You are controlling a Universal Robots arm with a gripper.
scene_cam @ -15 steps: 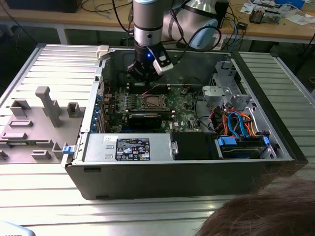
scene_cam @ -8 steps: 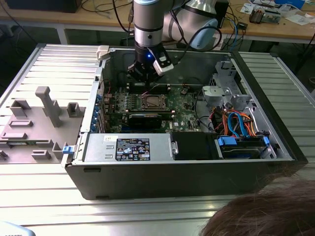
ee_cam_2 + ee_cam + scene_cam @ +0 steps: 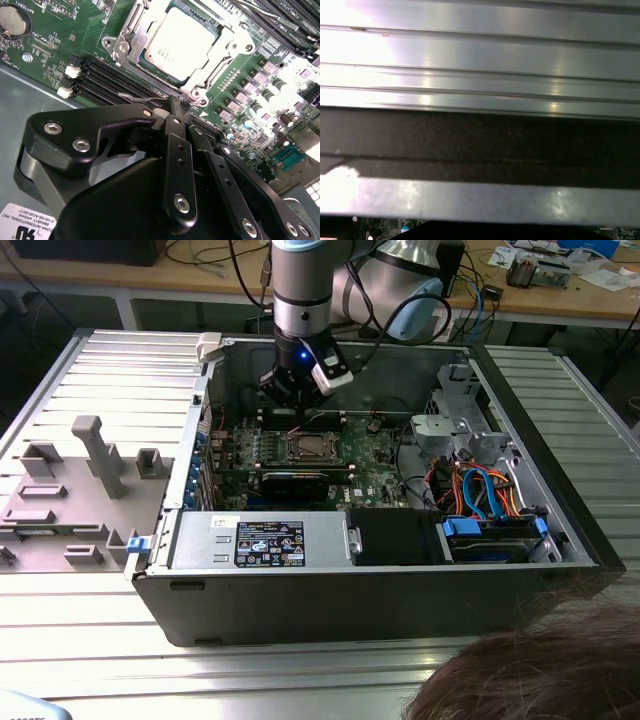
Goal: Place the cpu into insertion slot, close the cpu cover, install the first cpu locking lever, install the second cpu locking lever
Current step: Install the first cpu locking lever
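Note:
The cpu (image 3: 180, 42) lies flat in the socket on the green motherboard, silvery top up; in the exterior view the cpu (image 3: 310, 448) sits in the middle of the open computer case. The cpu cover (image 3: 134, 45), a silvery frame, lies down around it. A thin wire locking lever (image 3: 132, 96) slants away from the socket's edge nearest the gripper. My black gripper (image 3: 173, 104) has its fingers together, tips by that lever's middle. In the exterior view the gripper (image 3: 297, 400) hangs just behind the socket.
Black memory slots (image 3: 115, 80) lie between the gripper and the socket. The case wall (image 3: 300, 590), a power supply (image 3: 260, 540) and a drive bay with orange and blue cables (image 3: 490, 500) ring the board. A grey plastic shroud (image 3: 90, 470) lies at the exterior view's left. A person's hair (image 3: 540, 670) shows in front.

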